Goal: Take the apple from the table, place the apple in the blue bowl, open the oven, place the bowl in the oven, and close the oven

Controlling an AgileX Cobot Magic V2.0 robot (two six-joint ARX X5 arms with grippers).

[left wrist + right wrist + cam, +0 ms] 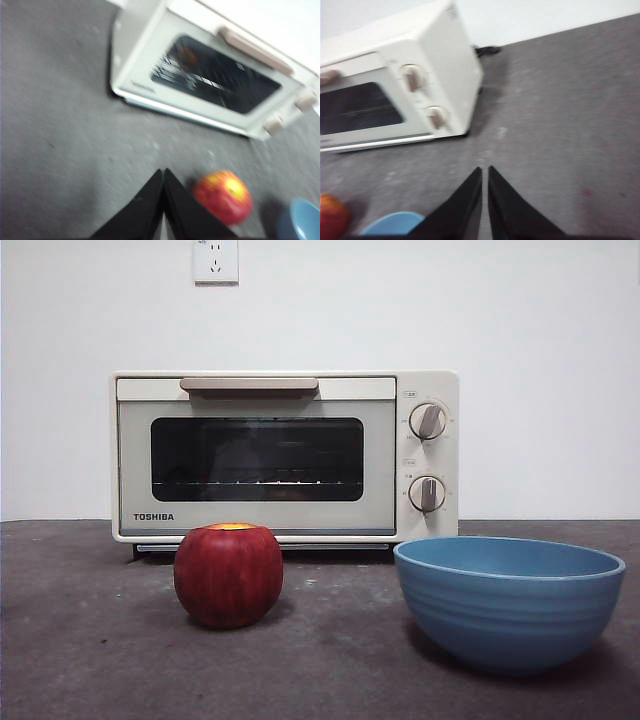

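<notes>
The apple sat on the dark grey desk, stem end up, in front of the oven and below the left part of its door. The blue bowl stood empty on the desk to the apple's right, well apart from it and in front of the oven's knob side. The oven door was shut, its beige handle across the top and its two grey knobs one above the other. Neither arm showed in the front view. In the left wrist view the left gripper hung above the desk with its fingers together, tips meeting at a point; the apple lay just beside them on the desk below, untouched, with the bowl's rim beyond it. In the right wrist view the right gripper also hovered over bare desk, fingers nearly together with only a thin slit between them, holding nothing; the bowl and a sliver of apple sat off to one side, and the oven's knob end lay ahead.
</notes>
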